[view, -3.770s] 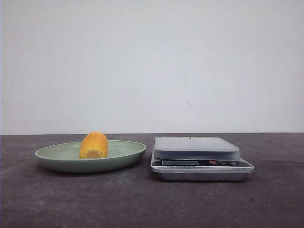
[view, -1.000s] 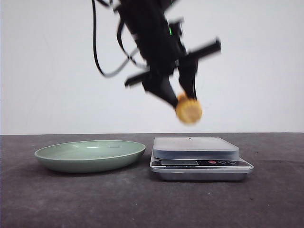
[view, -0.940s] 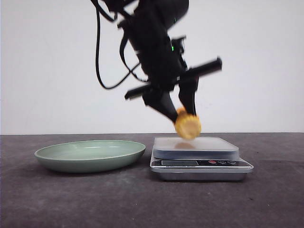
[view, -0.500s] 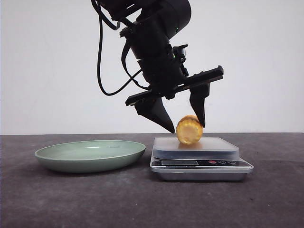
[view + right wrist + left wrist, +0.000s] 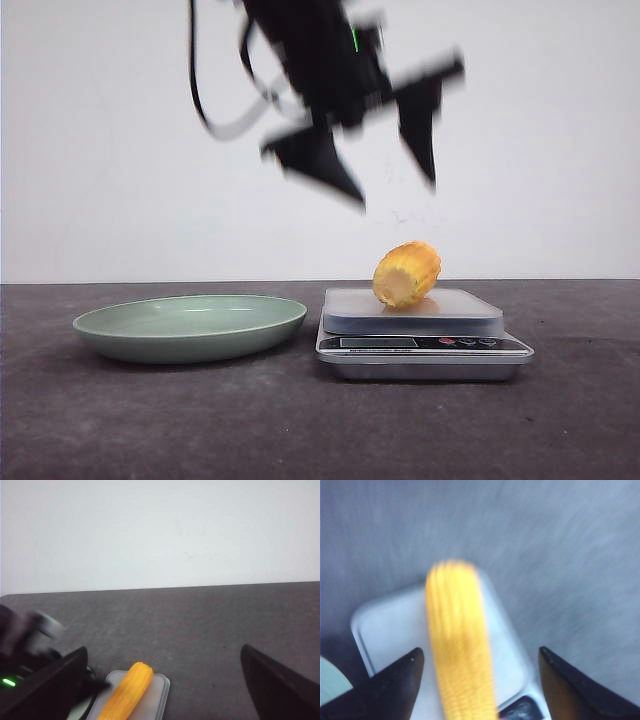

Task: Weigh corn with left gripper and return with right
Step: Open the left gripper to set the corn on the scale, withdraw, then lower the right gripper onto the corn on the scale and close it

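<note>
The yellow-orange corn [image 5: 406, 273] lies on the platform of the grey scale [image 5: 470, 317], one end facing the front camera. High above it my left gripper [image 5: 398, 196] hangs open and blurred, holding nothing. In the left wrist view the corn [image 5: 461, 656] shows between the spread black fingertips [image 5: 401, 676], untouched, over the scale's platform [image 5: 385, 635]. My right gripper [image 5: 162, 652] is open and empty in its own view, looking down from afar at the corn [image 5: 127, 691] on the scale [image 5: 156, 696]. It does not show in the front view.
A pale green plate [image 5: 130, 325] sits on the dark table left of the scale, close to it. The scale's display and buttons [image 5: 468, 343] face front. A white wall stands behind the table.
My left gripper carried the corn from the plate to the scale, set it down and opened. Over the last half second it has risen away, and the corn stays on the platform.
</note>
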